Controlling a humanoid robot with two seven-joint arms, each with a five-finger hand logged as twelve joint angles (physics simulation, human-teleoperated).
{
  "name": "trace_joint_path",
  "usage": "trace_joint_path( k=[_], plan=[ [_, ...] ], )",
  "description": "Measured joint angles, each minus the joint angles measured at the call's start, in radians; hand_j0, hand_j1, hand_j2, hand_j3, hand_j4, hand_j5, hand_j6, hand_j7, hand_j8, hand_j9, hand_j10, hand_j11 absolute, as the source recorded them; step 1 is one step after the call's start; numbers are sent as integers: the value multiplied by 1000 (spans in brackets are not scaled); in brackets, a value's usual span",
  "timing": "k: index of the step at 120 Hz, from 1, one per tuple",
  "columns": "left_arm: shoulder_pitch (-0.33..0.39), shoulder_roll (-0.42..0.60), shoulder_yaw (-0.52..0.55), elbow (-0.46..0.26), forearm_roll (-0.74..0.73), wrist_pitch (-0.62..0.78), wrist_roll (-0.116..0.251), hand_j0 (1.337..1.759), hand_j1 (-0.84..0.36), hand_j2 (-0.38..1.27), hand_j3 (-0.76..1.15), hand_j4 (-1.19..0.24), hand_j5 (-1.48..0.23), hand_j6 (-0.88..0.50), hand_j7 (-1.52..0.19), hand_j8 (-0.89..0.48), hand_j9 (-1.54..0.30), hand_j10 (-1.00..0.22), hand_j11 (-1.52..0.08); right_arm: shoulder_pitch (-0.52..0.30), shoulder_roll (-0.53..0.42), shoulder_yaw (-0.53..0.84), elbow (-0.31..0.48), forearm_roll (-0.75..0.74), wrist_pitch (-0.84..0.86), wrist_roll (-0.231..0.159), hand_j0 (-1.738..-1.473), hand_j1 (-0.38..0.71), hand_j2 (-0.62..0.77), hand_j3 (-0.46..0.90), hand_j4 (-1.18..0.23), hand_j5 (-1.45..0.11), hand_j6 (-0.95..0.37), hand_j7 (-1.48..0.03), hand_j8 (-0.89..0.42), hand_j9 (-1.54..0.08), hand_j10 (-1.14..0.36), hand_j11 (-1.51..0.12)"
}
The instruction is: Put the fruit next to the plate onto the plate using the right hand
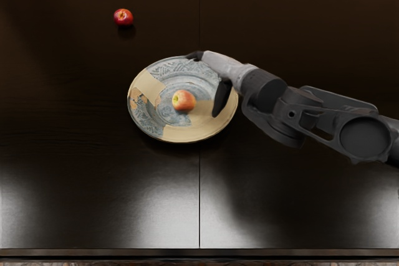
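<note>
A round grey-and-tan patterned plate (163,128) lies in the middle of the dark table. A small red-and-yellow apple (183,100) rests on the plate, near its centre. My right hand (209,82) reaches in from the right and hovers over the plate's right half. Its fingers are spread and hold nothing; the dark thumb (221,99) hangs down just right of the apple with a gap between them. A second red apple (123,16) sits far away at the back left of the table.
The dark glossy table (93,185) runs to a front edge at the bottom and a back edge along the tan wall. My right forearm and elbow (312,119) lie low over the table's right side.
</note>
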Motion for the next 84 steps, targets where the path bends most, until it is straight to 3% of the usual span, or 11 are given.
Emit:
trace_joint_path(
  k=[25,49,63,84],
  plan=[
    [0,0,0,0,0,0,0,1658,339,2,0,-9,-11,-9,-11,-9,-11,-9,-11,-12,-124,151,29,234,272,0,-1658,-300,-1,0,-47,-60,-45,-59,-43,-60,-46,-60],
    [-1,0,0,0,0,0,0,1658,339,2,0,-9,-11,-9,-11,-9,-11,-9,-11,-38,-302,319,16,522,612,0,-1658,-331,0,0,-18,-23,-18,-22,-17,-23,-18,-23],
    [-1,0,0,0,0,0,0,1658,339,2,0,-9,-11,-9,-11,-9,-11,-9,-11,-42,-438,355,-8,692,685,0,-1658,-339,0,0,-11,-13,-11,-12,-10,-13,-10,-13],
    [-2,0,0,-1,0,0,0,1658,339,2,0,-9,-11,-9,-11,-9,-11,-9,-11,-44,-536,369,-62,831,714,0,-1658,-345,0,0,-6,-6,-6,-5,-5,-6,-5,-5]
  ],
)
